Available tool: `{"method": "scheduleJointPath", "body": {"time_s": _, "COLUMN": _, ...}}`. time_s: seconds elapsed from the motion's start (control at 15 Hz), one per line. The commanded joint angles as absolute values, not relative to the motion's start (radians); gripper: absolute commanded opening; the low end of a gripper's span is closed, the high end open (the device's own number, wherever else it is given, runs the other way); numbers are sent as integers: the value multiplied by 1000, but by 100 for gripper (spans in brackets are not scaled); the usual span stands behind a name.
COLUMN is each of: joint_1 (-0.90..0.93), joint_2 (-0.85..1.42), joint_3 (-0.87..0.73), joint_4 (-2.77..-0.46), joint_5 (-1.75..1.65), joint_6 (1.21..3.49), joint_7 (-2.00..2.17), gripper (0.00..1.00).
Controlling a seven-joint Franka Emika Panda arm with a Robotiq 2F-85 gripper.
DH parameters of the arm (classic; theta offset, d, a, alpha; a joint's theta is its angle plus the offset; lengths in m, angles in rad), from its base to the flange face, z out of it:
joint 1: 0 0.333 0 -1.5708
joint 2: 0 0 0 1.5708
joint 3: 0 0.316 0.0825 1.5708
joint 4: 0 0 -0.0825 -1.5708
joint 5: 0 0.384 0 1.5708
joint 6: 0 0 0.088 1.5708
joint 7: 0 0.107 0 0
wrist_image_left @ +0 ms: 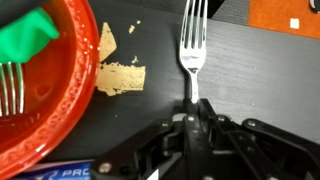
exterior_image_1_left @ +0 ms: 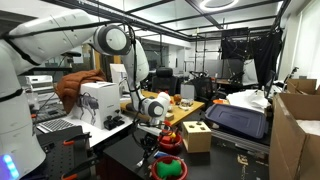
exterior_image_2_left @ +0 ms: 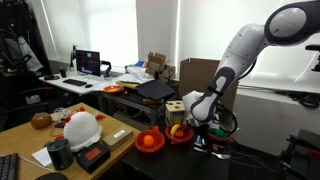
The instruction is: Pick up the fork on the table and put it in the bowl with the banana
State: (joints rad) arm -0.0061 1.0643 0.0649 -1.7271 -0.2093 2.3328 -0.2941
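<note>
Black fingers [wrist_image_left: 183,130] clenched on the fork [wrist_image_left: 191,50] handle, wrist view. Tines point away from the fingers, over the black surface [wrist_image_left: 250,70]; contact with it cannot be told. Tan scraps [wrist_image_left: 120,75] just left of the fork; beyond them a red bowl [wrist_image_left: 60,120] with green contents [wrist_image_left: 25,35].

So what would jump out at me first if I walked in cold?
Probably the big white robot arm, arching down from above to the black table in an exterior view. In the wrist view, a silvery fork stands out pale against the dark top, its handle running in between the fingers of the gripper, which seem closed on it. At that view's left edge sits a bright red bowl with something green in it.
</note>
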Motion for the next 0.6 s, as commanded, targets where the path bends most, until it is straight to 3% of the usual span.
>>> {"method": "scheduleJointPath", "body": {"time_s": 0.0, "joint_1": -22, "joint_2": 1033, "joint_3": 90, "joint_4": -1732, "joint_5": -170, "joint_6": 2283, "joint_7": -307, "gripper": 2}}
{"method": "scheduleJointPath", "body": {"time_s": 0.53, "joint_1": -1, "joint_2": 926, "joint_3": 102, "joint_4": -1775, "joint_5": -142, "joint_6": 2172, "joint_7": -279, "gripper": 2}}
